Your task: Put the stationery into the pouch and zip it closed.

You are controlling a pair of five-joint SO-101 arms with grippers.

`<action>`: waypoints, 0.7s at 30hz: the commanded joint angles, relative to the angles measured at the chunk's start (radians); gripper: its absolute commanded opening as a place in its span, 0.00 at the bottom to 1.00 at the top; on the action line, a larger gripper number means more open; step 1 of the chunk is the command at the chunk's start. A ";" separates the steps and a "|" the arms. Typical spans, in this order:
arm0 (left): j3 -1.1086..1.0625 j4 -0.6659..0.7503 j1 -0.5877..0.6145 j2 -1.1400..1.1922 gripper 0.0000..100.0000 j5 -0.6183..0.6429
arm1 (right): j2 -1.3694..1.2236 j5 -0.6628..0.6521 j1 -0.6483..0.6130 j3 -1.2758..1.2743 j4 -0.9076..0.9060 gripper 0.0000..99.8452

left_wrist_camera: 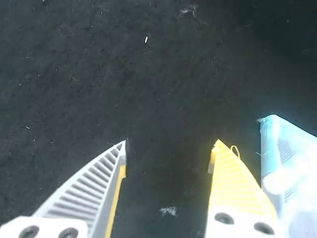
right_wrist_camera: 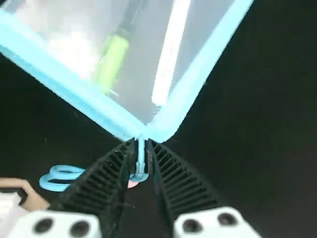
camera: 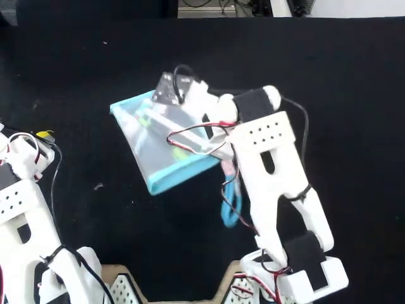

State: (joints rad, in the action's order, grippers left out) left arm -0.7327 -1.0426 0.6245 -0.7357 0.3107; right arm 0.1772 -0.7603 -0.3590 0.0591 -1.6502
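Inside pouch — blurry green pen

pouch: clear, blue-edged | green marker inside | zip pull at corner

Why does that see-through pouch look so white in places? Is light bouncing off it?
Likely glare. High view: pale streaks across the pouch. Right wrist view: white patches beside the green pen, while the right claw, shut on the zip pull, looks dark. Left wrist view: the black table shows no shine.

no readable text (none anywhere)
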 commanded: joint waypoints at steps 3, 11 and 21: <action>0.058 -0.005 -0.004 -0.029 0.27 -0.003 | 0.033 0.078 -0.075 0.229 -0.038 0.01; 0.056 -0.006 -0.004 -0.029 0.27 -0.005 | 0.031 0.020 -0.101 0.456 -0.035 0.01; 0.058 -0.021 -0.039 -0.029 0.27 -0.006 | 0.030 0.146 -0.103 0.676 -0.032 0.01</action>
State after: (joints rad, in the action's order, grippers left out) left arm -0.7327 -1.0426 0.6245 -0.7357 0.3092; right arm 0.1772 -0.6621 -0.4480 0.6498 -1.6840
